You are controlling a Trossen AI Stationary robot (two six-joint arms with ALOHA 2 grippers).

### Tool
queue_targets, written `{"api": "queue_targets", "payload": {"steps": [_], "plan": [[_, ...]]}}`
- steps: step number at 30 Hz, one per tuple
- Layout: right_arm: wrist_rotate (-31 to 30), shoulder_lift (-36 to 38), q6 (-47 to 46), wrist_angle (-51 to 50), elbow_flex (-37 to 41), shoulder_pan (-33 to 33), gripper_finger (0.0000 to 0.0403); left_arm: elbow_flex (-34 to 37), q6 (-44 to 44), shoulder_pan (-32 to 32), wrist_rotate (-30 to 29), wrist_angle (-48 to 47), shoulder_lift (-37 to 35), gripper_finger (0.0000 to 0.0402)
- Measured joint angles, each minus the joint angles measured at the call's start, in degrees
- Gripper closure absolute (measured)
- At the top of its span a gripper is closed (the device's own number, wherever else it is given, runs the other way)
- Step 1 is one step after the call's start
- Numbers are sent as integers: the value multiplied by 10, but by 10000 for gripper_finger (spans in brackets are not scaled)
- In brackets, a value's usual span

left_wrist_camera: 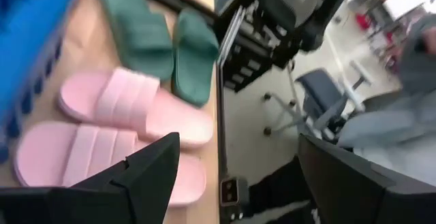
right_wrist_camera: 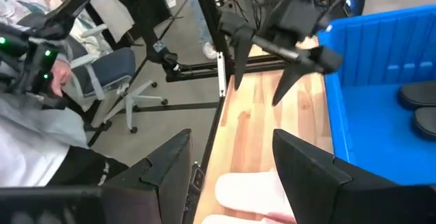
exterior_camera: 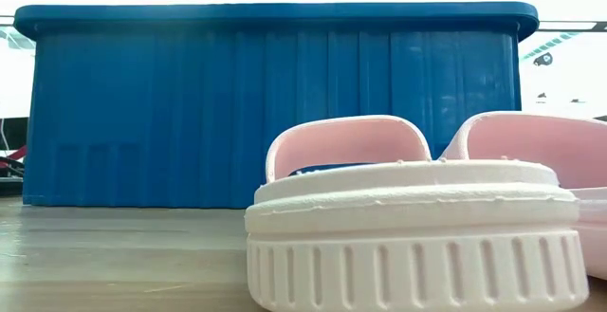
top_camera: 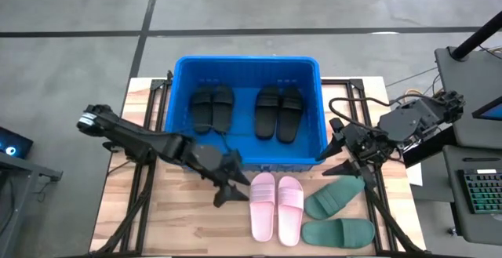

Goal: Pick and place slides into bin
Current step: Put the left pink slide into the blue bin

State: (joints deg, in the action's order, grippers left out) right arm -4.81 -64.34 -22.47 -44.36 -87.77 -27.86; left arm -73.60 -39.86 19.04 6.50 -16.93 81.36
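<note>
So, four black slides (top_camera: pixel 247 110) already lie in the bin (top_camera: pixel 182 64) as two pairs, and four are left on the table (top_camera: pixel 157 219) in front of it: the pink pair (top_camera: pixel 276 205) just before the bin's front wall, the green pair (top_camera: pixel 339 213) to their right.

My left hand (top_camera: pixel 230 190) hovers off the middle of the bin's front wall, just beside the nearer pink slide, fingers spread and holding nothing. My right hand (top_camera: pixel 345 158) hangs by the bin's front-right corner, above the upper green slide, also released and empty.

I judge the pink slide nearest my left hand is the next pick. To do it well I would come down over its wide strap, one finger under the arch and one on top, since the sole looks too flat to pinch from its edges.

Room is tight: both pink slides lie close side by side, and the bin's thick rim stands high, so the lift must clear it. Bare blue floor shows near the bin's front wall.
</note>
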Motion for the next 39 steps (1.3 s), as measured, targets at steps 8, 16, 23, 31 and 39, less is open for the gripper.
{"api": "queue_targets", "payload": {"steps": [8, 16, 23, 31, 39], "plan": [[-4, -3, 0, 0, 2, 0, 209, -8, 2, 32, -21, -56, 66, 136], [-9, -3, 0, -4, 5, 0, 209, -104, 39, 51, -84, -170, 123, 179], [-9, -3, 0, -5, 6, 0, 209, -180, 177, 67, -176, -196, 183, 198], [-12, -3, 0, -8, 6, 0, 209, -200, 328, 73, -190, -196, 244, 199], [-14, -3, -4, -22, 9, 0, 209, -197, 314, 73, -187, -196, 291, 199]]}}
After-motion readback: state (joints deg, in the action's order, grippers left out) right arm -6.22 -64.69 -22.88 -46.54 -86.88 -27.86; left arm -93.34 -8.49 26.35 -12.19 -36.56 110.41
